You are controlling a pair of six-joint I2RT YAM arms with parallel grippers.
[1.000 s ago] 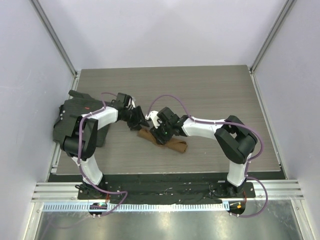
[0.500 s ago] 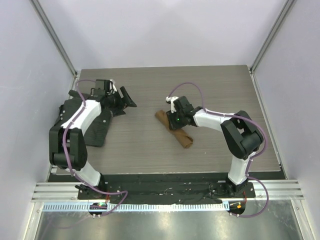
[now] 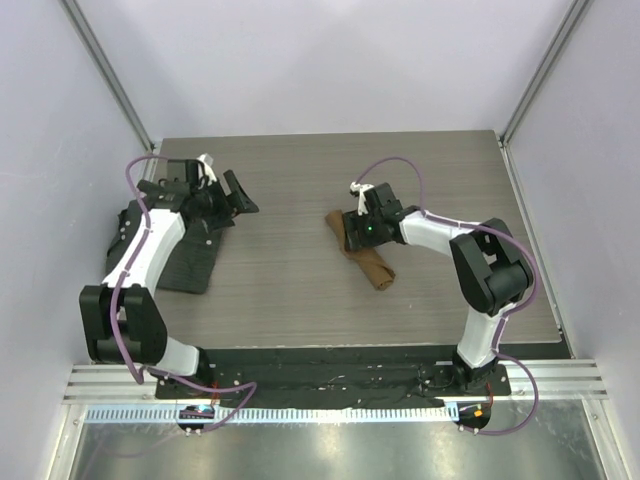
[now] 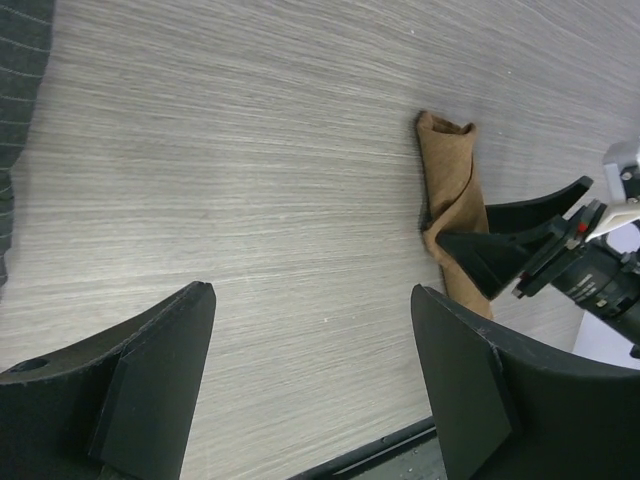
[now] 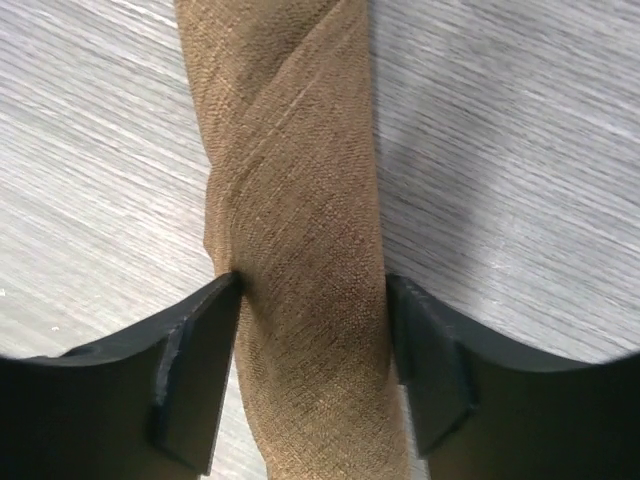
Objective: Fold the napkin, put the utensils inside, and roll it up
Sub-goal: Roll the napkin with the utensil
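Observation:
The napkin (image 3: pixel 364 254) lies on the table as a tight tan-brown roll, running diagonally from far left to near right. My right gripper (image 3: pixel 353 237) straddles the roll near its far end. In the right wrist view the napkin (image 5: pixel 290 180) fills the gap between the fingers; the left finger (image 5: pixel 195 345) touches it, the other stands a hair off, and the cloth looks unsqueezed. My left gripper (image 3: pixel 236 194) hovers open and empty over bare table, well left of the roll. The left wrist view shows the napkin (image 4: pixel 450 180) ahead. The utensils are out of view.
A dark grey textured mat (image 3: pixel 175 258) lies at the table's left edge, under the left arm. Its corner shows in the left wrist view (image 4: pixel 18 60). Metal frame posts and pale walls close the table on three sides.
My left arm swung left and away from the napkin toward the mat, its jaws opening wide. My right gripper carried the roll toward the far right, then widened its jaws around it.

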